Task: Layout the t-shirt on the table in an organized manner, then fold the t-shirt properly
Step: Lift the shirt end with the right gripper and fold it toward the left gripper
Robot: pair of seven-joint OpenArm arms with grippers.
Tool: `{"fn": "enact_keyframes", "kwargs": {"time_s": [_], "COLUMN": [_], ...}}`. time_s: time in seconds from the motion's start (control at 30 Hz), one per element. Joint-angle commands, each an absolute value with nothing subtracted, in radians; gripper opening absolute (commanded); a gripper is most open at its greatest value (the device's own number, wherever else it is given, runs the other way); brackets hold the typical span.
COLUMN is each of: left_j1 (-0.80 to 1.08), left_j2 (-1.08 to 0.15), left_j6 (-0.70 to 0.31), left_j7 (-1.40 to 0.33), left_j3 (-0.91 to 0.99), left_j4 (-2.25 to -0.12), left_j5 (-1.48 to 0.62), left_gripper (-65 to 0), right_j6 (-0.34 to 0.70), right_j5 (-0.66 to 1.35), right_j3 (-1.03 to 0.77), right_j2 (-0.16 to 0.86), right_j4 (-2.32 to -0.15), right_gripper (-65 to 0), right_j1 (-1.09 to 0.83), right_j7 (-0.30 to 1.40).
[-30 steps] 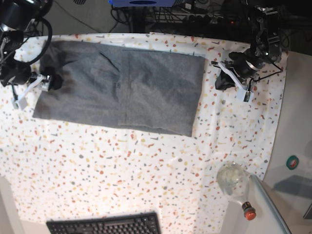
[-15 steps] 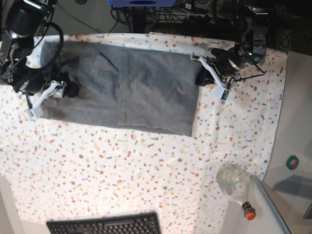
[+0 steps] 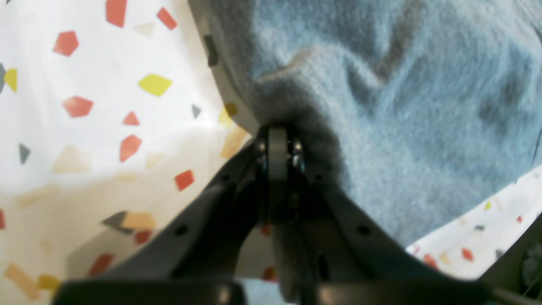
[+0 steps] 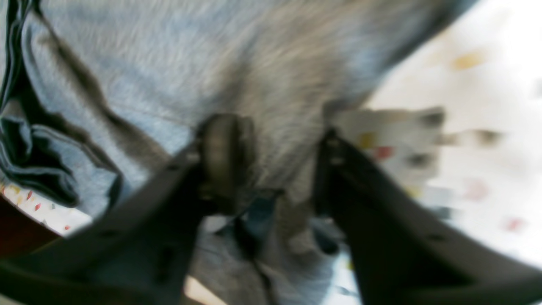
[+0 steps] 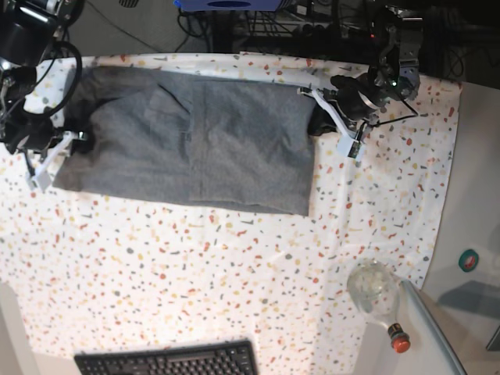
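Cloth first: the t-shirt [image 5: 195,144] lies spread as a rough rectangle at the table's [image 5: 234,273] twelve o'clock, sleeves seemingly tucked in, so layout looks largely done and the main folds remain. At its three o'clock edge the left gripper [image 3: 277,148] pinches the hem. At nine o'clock, the right gripper [image 4: 275,144] straddles fabric, jaws apart; the blur hides any grip.

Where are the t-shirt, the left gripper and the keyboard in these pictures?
t-shirt [image 5: 226,144]: base view, middle of the grey cloth.
left gripper [image 3: 277,148]: left wrist view, closed fingertips pinching the t-shirt's edge.
keyboard [image 5: 168,361]: base view, black keys at the bottom edge.
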State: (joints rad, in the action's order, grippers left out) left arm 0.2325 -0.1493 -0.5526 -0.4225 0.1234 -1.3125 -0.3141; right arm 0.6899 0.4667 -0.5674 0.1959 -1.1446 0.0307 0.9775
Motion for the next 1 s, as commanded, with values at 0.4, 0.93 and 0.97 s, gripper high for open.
{"fn": "enact_keyframes", "kwargs": {"time_s": [0.4,0.93,0.97], "left_j1": [0.189,0.214,0.214], "left_j2": [-0.153,-0.197,-0.197], "left_j6": [-0.562,-0.562,-0.562], "left_j7": [-0.407,-0.407,-0.407], "left_j3": [0.038,0.200,0.200], "left_j4": [-1.293,-1.291,-1.291], "left_j5": [-0.331,-0.331,-0.331], "left_gripper": [-65.0,-65.0,-65.0], "right_j6": [0.602,0.582,0.584], "right_j5": [0.484,0.486,0.486], "right_j3": [-0.570,-0.570,-0.568], "right_j2": [0.208,0.226,0.213], "right_j4": [-1.116,-1.113,-1.115], "right_gripper": [-57.8,-9.9,-9.9], "right_j1": [0.076,0.012,0.001], "right_j7": [0.974,0.974,0.974]}}
